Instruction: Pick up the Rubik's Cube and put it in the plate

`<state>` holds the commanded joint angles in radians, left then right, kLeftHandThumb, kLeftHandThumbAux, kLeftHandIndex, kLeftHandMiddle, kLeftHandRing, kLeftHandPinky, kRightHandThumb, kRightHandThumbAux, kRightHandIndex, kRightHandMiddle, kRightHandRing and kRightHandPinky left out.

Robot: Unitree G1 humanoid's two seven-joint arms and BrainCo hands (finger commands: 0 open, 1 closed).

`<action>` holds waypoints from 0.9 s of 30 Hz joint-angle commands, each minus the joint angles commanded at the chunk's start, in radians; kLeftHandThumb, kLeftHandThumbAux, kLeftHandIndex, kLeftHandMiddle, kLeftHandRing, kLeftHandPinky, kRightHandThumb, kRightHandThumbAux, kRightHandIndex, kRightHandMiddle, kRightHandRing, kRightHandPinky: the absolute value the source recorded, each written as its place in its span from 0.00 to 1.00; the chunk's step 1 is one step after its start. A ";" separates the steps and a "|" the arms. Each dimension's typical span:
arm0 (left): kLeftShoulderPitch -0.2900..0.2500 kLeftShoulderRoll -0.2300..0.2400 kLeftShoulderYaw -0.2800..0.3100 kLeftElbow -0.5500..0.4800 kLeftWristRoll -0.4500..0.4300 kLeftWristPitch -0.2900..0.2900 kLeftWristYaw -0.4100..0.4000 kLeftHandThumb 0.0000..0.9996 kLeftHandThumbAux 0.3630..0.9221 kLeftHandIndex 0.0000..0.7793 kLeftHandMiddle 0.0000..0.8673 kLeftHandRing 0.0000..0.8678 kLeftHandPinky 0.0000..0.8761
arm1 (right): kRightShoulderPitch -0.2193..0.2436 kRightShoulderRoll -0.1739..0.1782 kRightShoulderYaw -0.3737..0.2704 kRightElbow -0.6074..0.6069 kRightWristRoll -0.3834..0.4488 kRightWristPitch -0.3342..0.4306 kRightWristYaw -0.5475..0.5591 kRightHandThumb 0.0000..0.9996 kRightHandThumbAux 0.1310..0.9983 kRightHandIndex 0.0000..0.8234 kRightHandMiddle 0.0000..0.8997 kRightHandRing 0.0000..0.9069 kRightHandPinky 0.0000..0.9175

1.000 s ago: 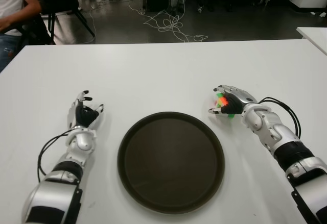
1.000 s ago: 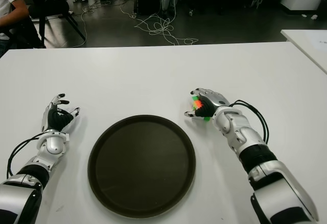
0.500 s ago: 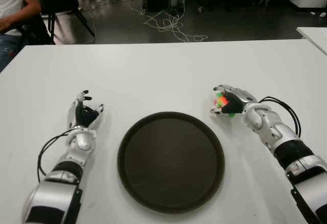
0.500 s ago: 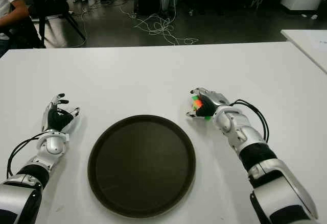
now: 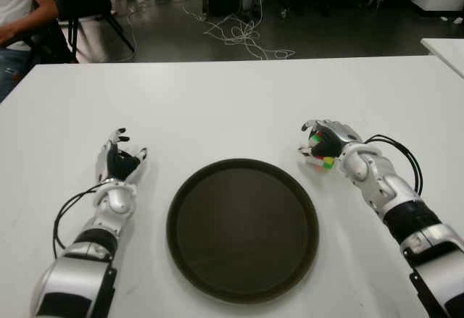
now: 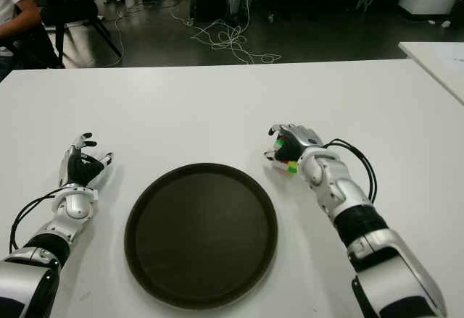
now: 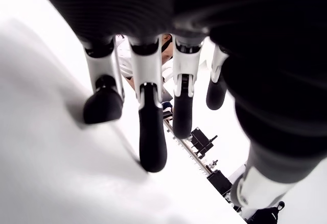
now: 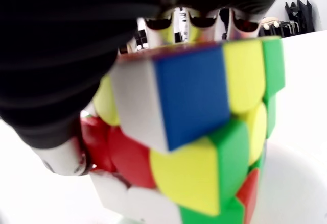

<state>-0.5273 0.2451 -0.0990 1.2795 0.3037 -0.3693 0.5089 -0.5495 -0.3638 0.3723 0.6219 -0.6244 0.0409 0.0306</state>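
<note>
- Right hand (image 5: 328, 143) fingers curl round the Rubik's Cube (image 8: 194, 132), gripped just beyond the plate (image 5: 243, 229) rim on the right side (mostly hidden in the eye views).
- Left hand (image 5: 119, 163) fingers loosely spread, holding nothing, left of the plate.
- White table (image 5: 232, 101) lies bare beyond.

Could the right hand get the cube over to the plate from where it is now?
Probably yes. The right hand is closed on the Rubik's Cube just off the plate, with only bare table between them. The left hand stays on the plate's far side.
</note>
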 joint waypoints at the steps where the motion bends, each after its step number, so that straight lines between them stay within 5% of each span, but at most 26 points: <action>1: 0.000 0.000 0.000 0.000 0.000 0.000 0.000 0.22 0.68 0.20 0.31 0.33 0.33 | 0.002 0.001 -0.002 -0.005 0.001 0.005 0.001 0.57 0.66 0.44 0.54 0.59 0.57; 6: 0.000 0.000 0.000 0.001 0.001 0.004 0.002 0.23 0.68 0.21 0.32 0.34 0.36 | 0.006 0.003 -0.006 -0.020 0.003 0.015 -0.007 0.66 0.68 0.49 0.54 0.61 0.61; 20: 0.001 0.001 -0.001 0.000 0.001 -0.001 0.002 0.24 0.67 0.22 0.32 0.34 0.34 | 0.010 0.001 -0.008 -0.027 0.007 0.011 -0.029 0.67 0.69 0.49 0.44 0.55 0.55; 27: 0.002 0.002 -0.005 0.001 0.007 -0.005 0.010 0.27 0.68 0.22 0.33 0.36 0.38 | 0.012 0.002 -0.012 -0.025 0.014 0.000 -0.042 0.67 0.69 0.49 0.49 0.58 0.60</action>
<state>-0.5255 0.2472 -0.1043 1.2806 0.3107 -0.3740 0.5193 -0.5373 -0.3616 0.3603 0.5966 -0.6101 0.0405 -0.0113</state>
